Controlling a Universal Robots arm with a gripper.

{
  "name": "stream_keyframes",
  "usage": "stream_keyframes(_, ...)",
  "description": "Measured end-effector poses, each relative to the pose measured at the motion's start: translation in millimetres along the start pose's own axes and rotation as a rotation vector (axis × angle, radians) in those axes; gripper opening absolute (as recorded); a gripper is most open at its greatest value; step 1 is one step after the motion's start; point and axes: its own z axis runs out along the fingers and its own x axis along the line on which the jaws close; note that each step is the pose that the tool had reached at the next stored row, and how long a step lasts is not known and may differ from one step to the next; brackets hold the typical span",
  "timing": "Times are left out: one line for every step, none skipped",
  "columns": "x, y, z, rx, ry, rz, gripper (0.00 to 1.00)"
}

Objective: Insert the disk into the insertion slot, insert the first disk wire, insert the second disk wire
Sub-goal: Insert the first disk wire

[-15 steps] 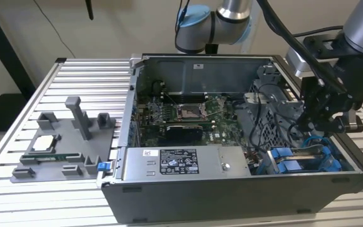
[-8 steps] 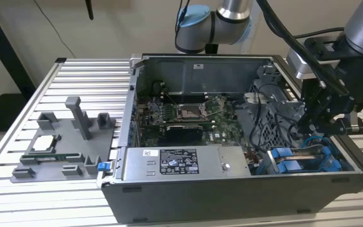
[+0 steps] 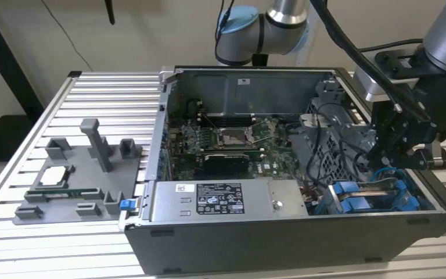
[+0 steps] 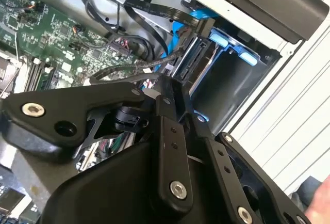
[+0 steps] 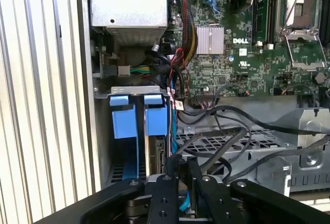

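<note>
A ribbed aluminium table [image 3: 107, 87] carries an open dark grey computer case [image 3: 285, 244]. At 4 o'clock in the exterior view, the black end effector [image 3: 380, 158] reaches into the case, closed on a thin black wire [image 4: 129, 69]. Just beside it, the blue-framed grey disk [image 5: 156, 121] sits in the grey metal insertion slot [image 5: 154, 90].

Blue drive carriers [image 5: 124, 121] [image 5: 156, 120]: two. Computer case [image 3: 285, 244]: one.

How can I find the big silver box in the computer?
Look into the open computer case on the slatted table. In the exterior view, the silver box lies along its nearest wall. Unlike the green board behind it, it is metal with a sticker.
</note>
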Motion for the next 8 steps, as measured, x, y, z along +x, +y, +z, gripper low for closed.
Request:
stream_keyframes(0.4, -1.2, 1.2, 0.0, 0.0008, 0.0, 0.0)
stream_keyframes(0.8, -2.5, 2.4, 0.0, 0.0015, 0.0, 0.0)
stream_keyframes(1.0, -4.1, 3.8, -0.0001, 0.002, 0.0, 0.0)
stream_keyframes(1.1, -5.8, 5.1, 0.0, 0.003, 0.0, 0.0)
stream_keyframes(1.2, -7.4, 6.4, 0.0, 0.004, -0.001, 0.0)
stream_keyframes(1.3, -9.1, 7.7, 0.0, 0.005, -0.001, 0.0)
stream_keyframes(1.4, -10.8, 9.0, 0.0, 0.0056, -0.001, 0.0)
stream_keyframes(1.7, -12.4, 10.3, 0.0, 0.006, -0.001, 0.0)
